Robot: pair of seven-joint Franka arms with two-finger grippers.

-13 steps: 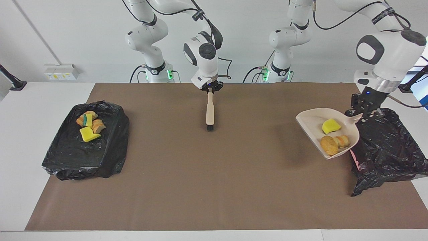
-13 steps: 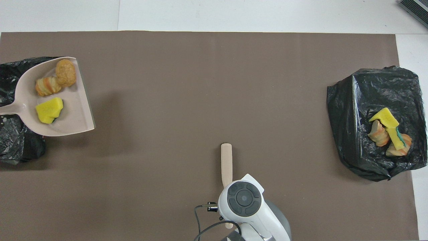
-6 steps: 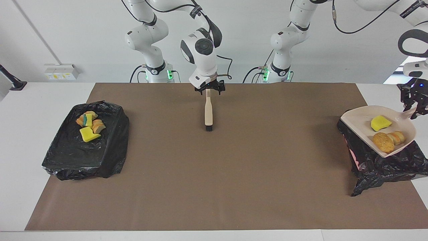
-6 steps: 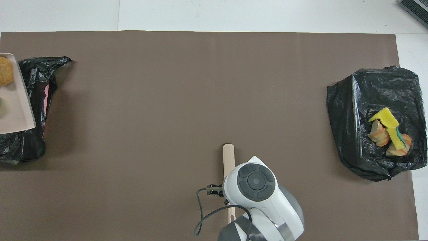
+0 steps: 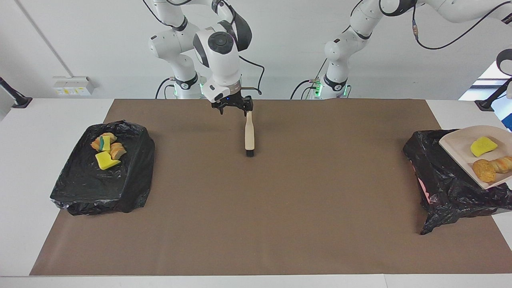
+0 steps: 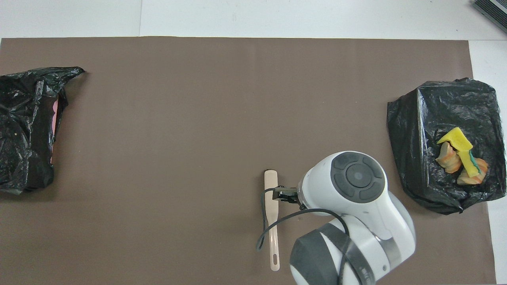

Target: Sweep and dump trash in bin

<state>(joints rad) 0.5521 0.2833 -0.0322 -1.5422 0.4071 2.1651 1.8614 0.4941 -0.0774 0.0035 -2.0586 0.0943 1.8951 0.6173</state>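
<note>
**Item: dump stage, sweep-and-bin job**

- **Trash, lot A:** a yellow sponge piece point(image 5: 484, 146), a brown lump point(image 5: 484, 171) and a striped chunk point(image 5: 503, 164) lie in the dustpan point(image 5: 456, 142). The pan is up in the air over the bin point(image 5: 448, 180).
- **Trash, lot B:** four scraps point(image 5: 106, 150) are heaped on a black-bagged tray point(image 5: 100, 188) at the right arm's end of the bench point(image 5: 24, 168).
- **Left tool:** out of frame, pressed together, judged to be pinching the dustpan handle (the pan cannot hang there otherwise).
- **Right tool** point(image 5: 232, 107): spread and empty, well above the mat point(image 5: 280, 220) by the brush point(image 5: 249, 134). The brush lies loose on the mat.
- **Handling note:** bring the pan's open lip over the bag's mouth before tipping. Tilt slowly, since the round lump will likely roll first.
- **Edges and room:** the bin sits by the bench's end, and its slack liner is an unsure rim. A piece that spills toward that end may leave the bench. Mid-mat gives wide room, with only the brush on it.
</note>
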